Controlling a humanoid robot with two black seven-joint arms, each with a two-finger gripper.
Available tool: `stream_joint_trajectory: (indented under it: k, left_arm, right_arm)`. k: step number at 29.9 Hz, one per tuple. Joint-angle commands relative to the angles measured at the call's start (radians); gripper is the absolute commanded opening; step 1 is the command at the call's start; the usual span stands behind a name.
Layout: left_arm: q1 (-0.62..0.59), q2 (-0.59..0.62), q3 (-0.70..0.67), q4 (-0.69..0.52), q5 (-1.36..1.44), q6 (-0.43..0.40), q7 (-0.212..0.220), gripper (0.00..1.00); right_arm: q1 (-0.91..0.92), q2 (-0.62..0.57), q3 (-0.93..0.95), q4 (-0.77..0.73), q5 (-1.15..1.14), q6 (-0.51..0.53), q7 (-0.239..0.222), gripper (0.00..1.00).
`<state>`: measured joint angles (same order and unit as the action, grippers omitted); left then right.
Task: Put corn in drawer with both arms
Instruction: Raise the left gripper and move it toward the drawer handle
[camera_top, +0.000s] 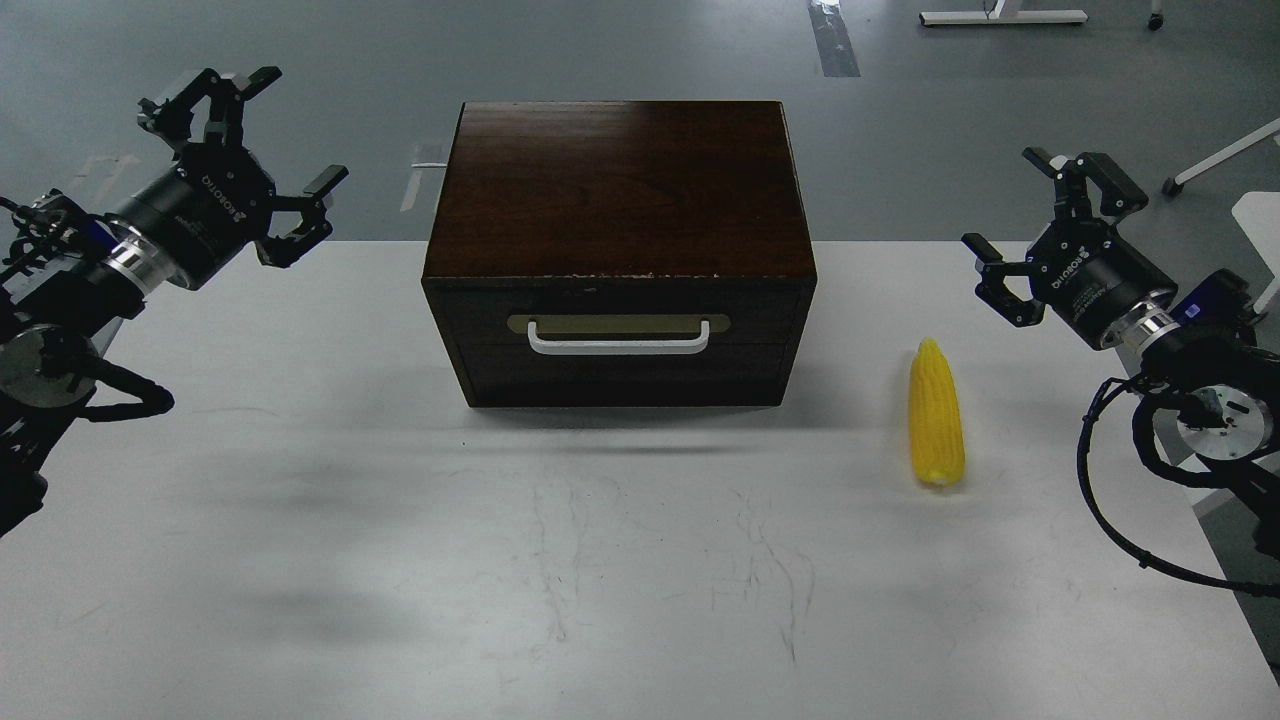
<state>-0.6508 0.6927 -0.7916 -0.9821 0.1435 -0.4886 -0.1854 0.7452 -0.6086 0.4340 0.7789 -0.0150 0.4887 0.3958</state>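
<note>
A yellow corn (936, 416) lies on the white table, point away from me, to the right of the dark wooden box (618, 190). The drawer (618, 318) in the box's front is pushed in, its white bar handle (618, 341) facing me. My left gripper (262, 148) hovers open at the far left, well away from the box, with nothing in it. Over at the right edge my right gripper (1040, 220) is open too, holding nothing, a short way right of the corn and behind it.
The white table (600, 560) spreads wide in front of the box, with faint scuff marks. A black cable (1110, 500) loops from my right arm over the table's right edge. Grey floor lies behind.
</note>
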Motion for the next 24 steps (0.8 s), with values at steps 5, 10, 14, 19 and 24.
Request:
stream_joint_trajectory:
  k: [5, 10, 14, 19, 24]
  left_arm:
    - [0.002, -0.007, 0.005, 0.008, 0.001, 0.0, 0.0, 0.98]
    - [-0.046, -0.004, 0.0, 0.072, -0.004, 0.0, -0.005, 0.99]
    - [-0.063, -0.002, -0.009, 0.155, -0.01, 0.0, -0.002, 0.99]
    - [-0.089, -0.009, 0.009, 0.188, 0.005, 0.0, -0.011, 0.99]
    - [-0.081, -0.006, 0.028, 0.175, 0.063, 0.0, -0.11, 0.99]
  right_arm:
    - [-0.001, -0.023, 0.002, 0.011, 0.0, 0.0, 0.002, 1.0]
    - [-0.001, -0.048, 0.002, 0.022, 0.0, 0.0, 0.0, 1.0]
    - [-0.001, -0.056, 0.002, 0.025, 0.0, 0.0, 0.0, 1.0]
    - [-0.001, -0.057, 0.002, 0.025, 0.0, 0.0, 0.0, 1.0]
    - [0.0, -0.065, 0.002, 0.025, 0.0, 0.0, 0.0, 1.0]
